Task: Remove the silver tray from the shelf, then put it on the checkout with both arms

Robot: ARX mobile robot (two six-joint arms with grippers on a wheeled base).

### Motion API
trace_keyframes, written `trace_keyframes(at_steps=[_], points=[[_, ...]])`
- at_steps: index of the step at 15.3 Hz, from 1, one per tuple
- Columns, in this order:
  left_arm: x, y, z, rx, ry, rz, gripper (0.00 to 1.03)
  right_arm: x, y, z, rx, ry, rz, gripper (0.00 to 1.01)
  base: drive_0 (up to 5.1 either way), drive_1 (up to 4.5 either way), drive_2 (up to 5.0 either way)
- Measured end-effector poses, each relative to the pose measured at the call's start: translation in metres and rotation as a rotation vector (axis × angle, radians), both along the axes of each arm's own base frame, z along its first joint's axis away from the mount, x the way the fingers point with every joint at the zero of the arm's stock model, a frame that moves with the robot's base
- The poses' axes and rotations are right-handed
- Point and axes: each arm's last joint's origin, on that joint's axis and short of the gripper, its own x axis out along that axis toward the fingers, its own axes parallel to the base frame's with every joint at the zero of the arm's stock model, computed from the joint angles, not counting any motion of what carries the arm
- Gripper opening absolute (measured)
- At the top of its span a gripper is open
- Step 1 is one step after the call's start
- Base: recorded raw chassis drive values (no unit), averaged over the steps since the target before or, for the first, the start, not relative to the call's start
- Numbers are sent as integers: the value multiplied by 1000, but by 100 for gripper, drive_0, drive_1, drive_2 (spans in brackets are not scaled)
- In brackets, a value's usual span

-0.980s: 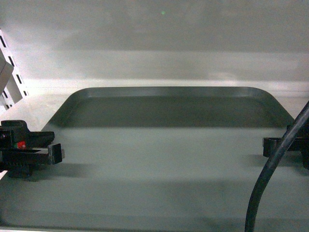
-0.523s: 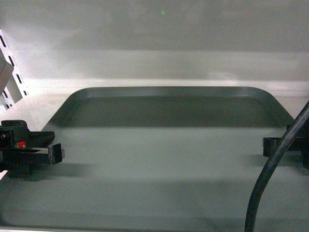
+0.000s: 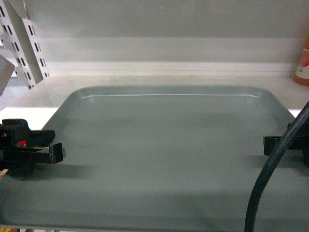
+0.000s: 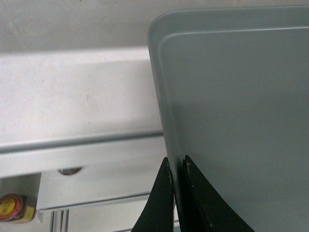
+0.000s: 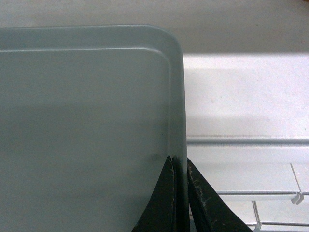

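The near edge of the silver tray (image 3: 164, 159) is cut off at the bottom of the head view, so its front corners cannot be seen. A thick black cable (image 3: 270, 169) crosses the lower right and hides part of the right gripper (image 3: 277, 145), of which only a small black piece shows. The left gripper (image 3: 46, 153) is at the left rim, its body partly outside the picture.

In the left wrist view the jaws of the left gripper (image 4: 176, 166) are clenched on the tray's (image 4: 231, 111) left rim, one finger above and one under. In the right wrist view the right gripper (image 5: 179, 164) grasps the right rim of the tray (image 5: 82, 121) in the same way.

Below and behind the tray lies the shelf (image 3: 43, 89), pale and flat, with a metallic front lip (image 5: 246, 141). Whether the tray touches the board cannot be told. A slotted upright (image 3: 29, 43) stands far left, and an orange-white container (image 3: 302, 65), half cut off, stands far right before the plain back panel (image 3: 159, 29).
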Motion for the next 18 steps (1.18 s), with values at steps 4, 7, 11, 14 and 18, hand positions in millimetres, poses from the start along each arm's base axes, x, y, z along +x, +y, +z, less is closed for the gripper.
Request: trace_keyframes(at_steps=[4,7,11,14,18], points=[[1,0,0,3,-1,-3,3,-1,0,-1,-2,7,0,3,0,0,0],[0,0,0,5,1,-3,3,-1,0,-1,-4,6,-2,3,0,0,0],[0,0,0,5,-1,-3,3,-1,0,-1,-2,2,-3,3,0,0,0],[0,0,0,5,4,-3,3,-1,0,-1,-4,9,-2,3,0,0,0],[1,-1,1,3,-5,-6,3,-1,0,-1,-3,5,-2,3,9,-304,321]])
